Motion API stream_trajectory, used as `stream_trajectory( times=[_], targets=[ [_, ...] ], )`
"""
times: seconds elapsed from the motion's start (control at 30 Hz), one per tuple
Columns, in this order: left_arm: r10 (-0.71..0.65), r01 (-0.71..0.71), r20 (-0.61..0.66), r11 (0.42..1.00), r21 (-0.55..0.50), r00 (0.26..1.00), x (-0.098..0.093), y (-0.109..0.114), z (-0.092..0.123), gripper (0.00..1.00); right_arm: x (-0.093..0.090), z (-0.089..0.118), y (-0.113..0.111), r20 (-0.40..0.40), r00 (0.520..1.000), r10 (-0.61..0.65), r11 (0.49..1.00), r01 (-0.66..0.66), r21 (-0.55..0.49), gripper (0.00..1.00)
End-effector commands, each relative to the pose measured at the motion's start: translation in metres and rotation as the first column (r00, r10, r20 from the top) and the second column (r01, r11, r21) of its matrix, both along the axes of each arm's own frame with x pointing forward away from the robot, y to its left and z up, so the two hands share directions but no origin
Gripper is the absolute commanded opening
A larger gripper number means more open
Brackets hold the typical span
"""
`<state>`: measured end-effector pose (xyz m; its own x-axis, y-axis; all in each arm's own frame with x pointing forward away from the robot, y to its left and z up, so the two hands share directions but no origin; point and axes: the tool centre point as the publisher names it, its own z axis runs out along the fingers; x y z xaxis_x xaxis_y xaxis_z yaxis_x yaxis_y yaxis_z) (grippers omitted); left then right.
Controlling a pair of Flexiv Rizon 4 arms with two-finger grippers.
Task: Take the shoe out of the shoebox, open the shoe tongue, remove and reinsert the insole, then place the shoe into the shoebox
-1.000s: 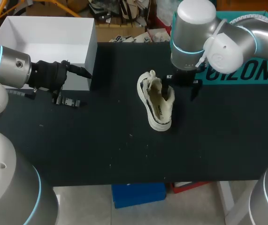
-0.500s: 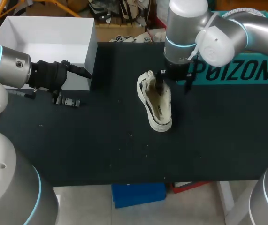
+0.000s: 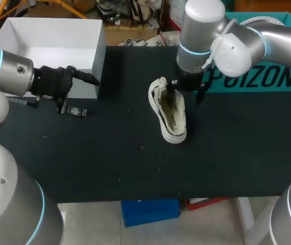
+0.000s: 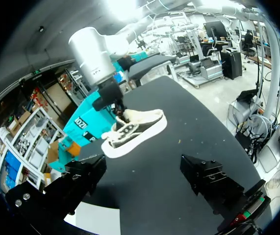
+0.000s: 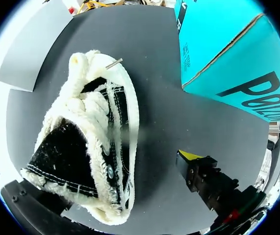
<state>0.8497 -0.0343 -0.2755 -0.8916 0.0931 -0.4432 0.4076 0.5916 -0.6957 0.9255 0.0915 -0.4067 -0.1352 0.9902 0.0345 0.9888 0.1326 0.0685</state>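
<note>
The shoe point(image 3: 172, 121) looks light, soft, fleecy — collar likely floppy, so grip the stiffer sole edge. Right jaws spread over it; left jaws spread, empty.

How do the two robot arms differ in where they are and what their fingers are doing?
The right gripper points down over the cream shoe at the table's middle. The left gripper lies sideways beside the white shoebox, away from the shoe. Part of the shoe sits between the right fingers, with the yellow-tipped one clear of it. The left fingers have nothing between them. Shared: both sets of fingers are open and grip nothing.
</note>
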Motion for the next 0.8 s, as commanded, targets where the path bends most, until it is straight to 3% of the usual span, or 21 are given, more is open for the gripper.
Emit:
stream_trajectory(
  times=[0.03, 0.8],
  targets=[
    [0.002, -0.002, 0.004, 1.000, 0.000, 1.000, -0.0002, -0.0007, -0.0014, 1.00, 0.0017, -0.0017, 0.0042, -0.002, 1.000, 0.021, 1.000, -0.021, -0.001, 0.00],
    [0.002, -0.002, 0.004, 1.000, 0.000, 1.000, -0.0002, -0.0007, -0.0014, 1.00, 0.0012, -0.0011, 0.0048, -0.006, 1.000, 0.027, 1.000, -0.027, -0.008, 0.00]
  ],
)
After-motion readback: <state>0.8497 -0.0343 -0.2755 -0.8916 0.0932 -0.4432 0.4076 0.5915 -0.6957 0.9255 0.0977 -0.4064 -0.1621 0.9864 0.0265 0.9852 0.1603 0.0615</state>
